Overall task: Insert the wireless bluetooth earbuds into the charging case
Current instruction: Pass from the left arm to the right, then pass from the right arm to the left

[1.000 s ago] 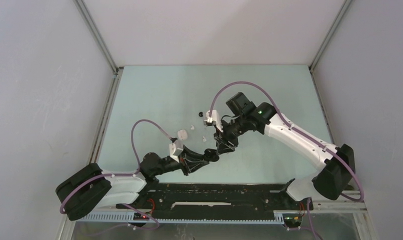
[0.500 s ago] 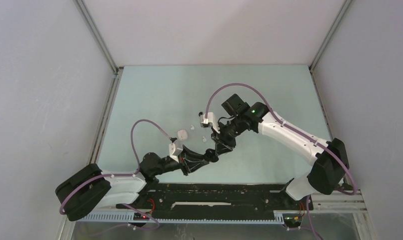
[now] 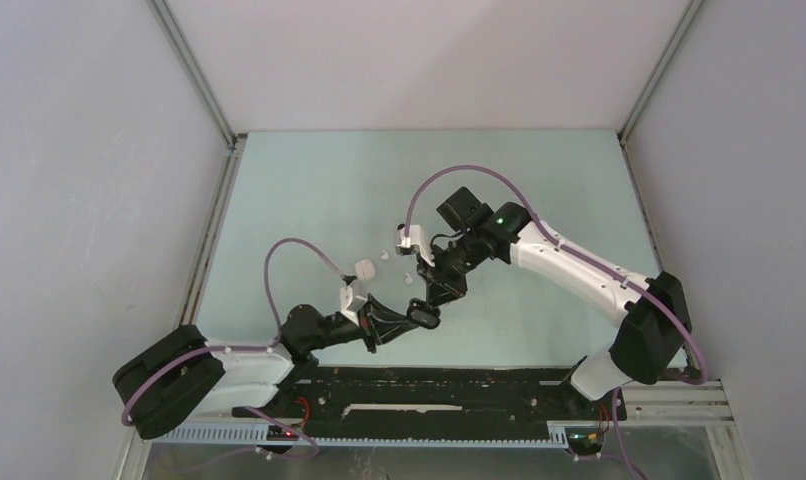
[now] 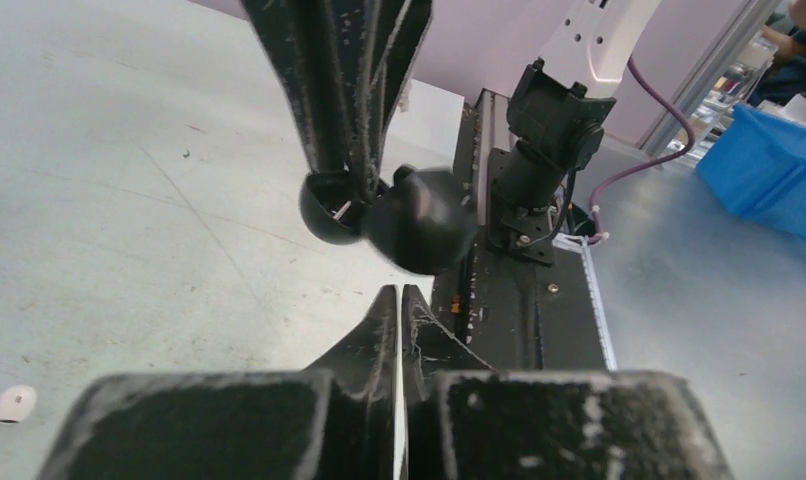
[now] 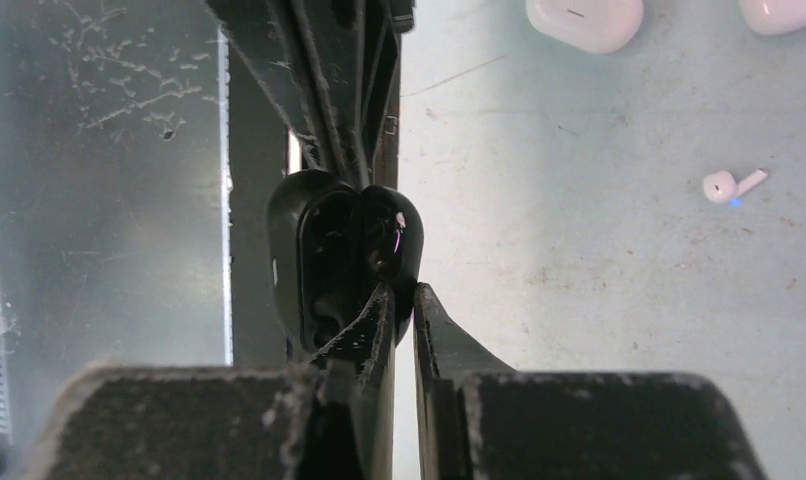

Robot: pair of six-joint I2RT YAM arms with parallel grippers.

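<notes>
Earbud (image 5: pixel 721 186), white, lies on the tabletop (image 5: pixel 599 300), well apart from the black charging case (image 5: pixel 341 262). Right gripper (image 5: pixel 401 298) has just swung in against the case, jaws narrow, and I cannot tell what they hold.

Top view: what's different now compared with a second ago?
The right arm swung left and drew inward, the right gripper coming in against the black charging case at the tips of the left gripper. The left arm, white case and white earbud stayed put.
</notes>
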